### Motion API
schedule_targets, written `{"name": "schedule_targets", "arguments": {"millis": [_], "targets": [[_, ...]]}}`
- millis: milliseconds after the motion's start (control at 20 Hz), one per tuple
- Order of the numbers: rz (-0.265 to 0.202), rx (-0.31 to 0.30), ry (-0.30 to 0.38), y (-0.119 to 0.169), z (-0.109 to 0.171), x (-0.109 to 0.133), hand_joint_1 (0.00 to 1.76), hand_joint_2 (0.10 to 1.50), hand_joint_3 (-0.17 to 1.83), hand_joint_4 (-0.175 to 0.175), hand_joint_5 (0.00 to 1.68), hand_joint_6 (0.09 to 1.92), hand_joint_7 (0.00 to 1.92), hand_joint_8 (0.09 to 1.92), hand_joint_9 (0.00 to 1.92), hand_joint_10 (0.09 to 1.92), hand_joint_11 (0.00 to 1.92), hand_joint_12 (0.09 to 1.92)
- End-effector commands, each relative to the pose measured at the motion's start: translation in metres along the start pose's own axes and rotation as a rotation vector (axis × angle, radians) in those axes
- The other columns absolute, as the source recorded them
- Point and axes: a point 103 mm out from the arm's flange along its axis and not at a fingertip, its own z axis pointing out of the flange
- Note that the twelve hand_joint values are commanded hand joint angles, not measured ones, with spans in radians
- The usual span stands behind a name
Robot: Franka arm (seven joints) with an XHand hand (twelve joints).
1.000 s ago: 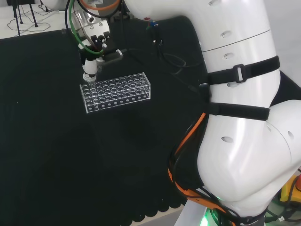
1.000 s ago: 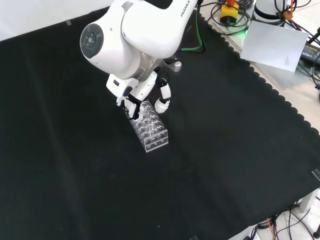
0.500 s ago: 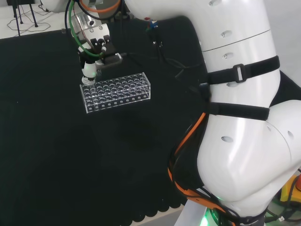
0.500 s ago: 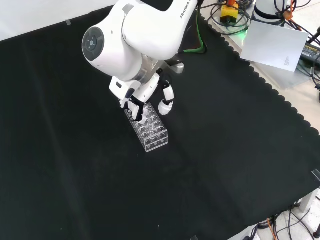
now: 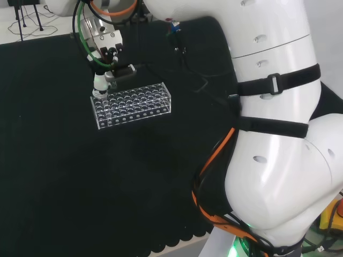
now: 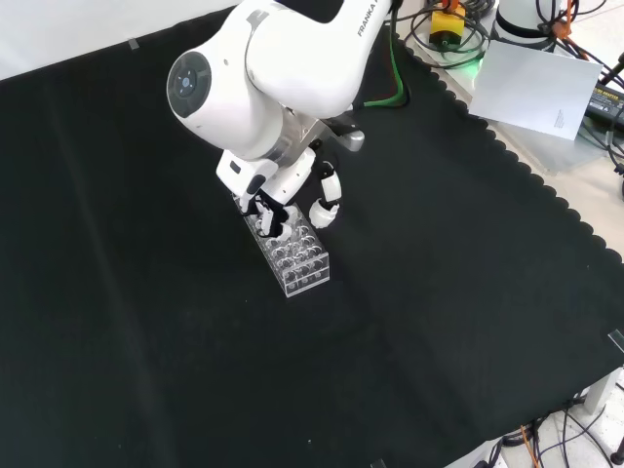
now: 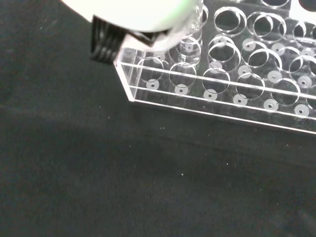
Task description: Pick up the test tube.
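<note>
A clear plastic rack [image 5: 133, 104] with many round holes lies on the black cloth, also seen in the front view [image 6: 292, 255] and close up in the wrist view [image 7: 222, 84]. My hand [image 5: 110, 53] hangs over the rack's left end in the head view, its fingers curled downward to the corner holes. In the front view the hand [image 6: 278, 200] sits at the rack's far end, the thumb [image 6: 325, 205] out to the right. In the wrist view the hand [image 7: 143, 15] is still open beside a faint clear test tube [image 7: 190, 37] standing in a corner hole.
The arm's white links [image 5: 273, 134] stand at the right of the head view, and a big link [image 6: 263, 78] stands above the hand in the front view. Cables [image 5: 187, 64] lie behind the rack. A white sheet [image 6: 536, 88] lies beyond the cloth's scalloped edge.
The hand has sunk slightly at the rack's end and drifted a little to the right in the front view. The rack has stayed put.
</note>
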Motion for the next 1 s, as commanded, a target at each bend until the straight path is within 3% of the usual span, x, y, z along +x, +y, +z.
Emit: {"name": "schedule_targets", "arguments": {"millis": [50,250,450,1000], "targets": [[0.088,-0.103,0.044,0.003,-0.001,0.006,1.17,0.69,0.6,-0.175,1.06,0.81,1.42,0.8,1.37,0.86,0.89,1.31],[0.103,-0.199,0.103,0.002,-0.01,0.008,1.31,0.56,0.81,-0.175,1.28,0.68,1.36,0.68,1.47,0.92,1.17,1.18],[0.096,-0.241,0.098,0.005,-0.016,0.011,1.33,0.49,0.88,-0.175,1.36,0.58,1.42,0.57,1.54,0.86,1.3,1.08],[0.07,-0.243,0.066,0.008,-0.018,0.008,1.34,0.45,0.9,-0.175,1.46,0.4,1.53,0.37,1.62,0.73,1.39,1.02]]}}
